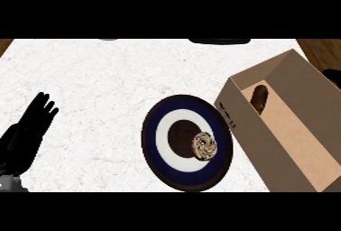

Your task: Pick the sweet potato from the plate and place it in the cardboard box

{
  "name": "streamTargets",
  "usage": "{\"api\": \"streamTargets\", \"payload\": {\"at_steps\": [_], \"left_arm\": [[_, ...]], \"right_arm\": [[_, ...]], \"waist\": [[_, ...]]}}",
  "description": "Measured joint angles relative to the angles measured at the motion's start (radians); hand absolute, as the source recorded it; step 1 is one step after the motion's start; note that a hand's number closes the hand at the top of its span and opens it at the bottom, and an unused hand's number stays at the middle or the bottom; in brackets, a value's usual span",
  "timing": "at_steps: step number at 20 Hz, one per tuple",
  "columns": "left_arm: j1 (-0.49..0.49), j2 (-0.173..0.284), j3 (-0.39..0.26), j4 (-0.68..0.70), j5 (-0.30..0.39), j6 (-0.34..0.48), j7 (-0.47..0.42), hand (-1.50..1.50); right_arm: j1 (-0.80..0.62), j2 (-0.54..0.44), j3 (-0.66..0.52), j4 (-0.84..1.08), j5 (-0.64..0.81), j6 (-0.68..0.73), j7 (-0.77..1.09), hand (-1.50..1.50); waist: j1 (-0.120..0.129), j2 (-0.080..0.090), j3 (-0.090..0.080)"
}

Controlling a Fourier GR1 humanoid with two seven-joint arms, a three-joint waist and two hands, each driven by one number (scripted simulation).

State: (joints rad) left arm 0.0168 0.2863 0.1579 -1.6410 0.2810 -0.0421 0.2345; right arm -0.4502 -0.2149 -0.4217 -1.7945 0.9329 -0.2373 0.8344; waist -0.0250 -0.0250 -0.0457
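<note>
A sweet potato (260, 98) is lying inside the cardboard box (293, 149) at the right of a white marble counter (106, 76), tucked against the box's far end wall. The box is sitting open-topped and angled, its near corner just beside a round plate (152, 135) with a dark blue rim, a white ring and a dark centre. A small round swirled pastry-like item (205, 146) is resting on the plate, right of its centre. The robot's left hand (26, 128) is showing at the left edge, fingers straight and spread upward, holding nothing and resting well apart from the plate. The right hand is not appearing in the head view
</note>
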Motion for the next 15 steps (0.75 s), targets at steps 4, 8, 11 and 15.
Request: {"api": "streamTargets", "payload": {"at_steps": [4, 8, 11, 15], "left_arm": [[-0.008, -0.003, 0.002, -0.004, -0.004, 0.01, 0.008, 0.0], [0.008, -0.008, -0.002, -0.019, -0.01, 0.013, 0.008, 0.0], [-0.003, -0.007, 0.001, -0.024, -0.009, 0.018, 0.021, 0.0], [-0.008, -0.005, 0.002, -0.018, -0.009, 0.008, 0.022, 0.0]], "right_arm": [[0.074, -0.01, -0.066, -0.103, -0.109, -0.004, -0.017, -1.5], [0.195, -0.019, -0.107, -0.218, -0.219, 0.026, -0.046, -1.5], [0.297, -0.03, -0.138, -0.297, -0.31, 0.062, -0.082, -1.5], [0.435, -0.012, -0.194, -0.362, -0.413, 0.078, -0.151, -1.5]], "waist": [[-0.01, -0.001, -0.002], [-0.015, -0.001, 0.0], [-0.018, 0.002, 0.008], [-0.009, 0.01, 0.023]]}}
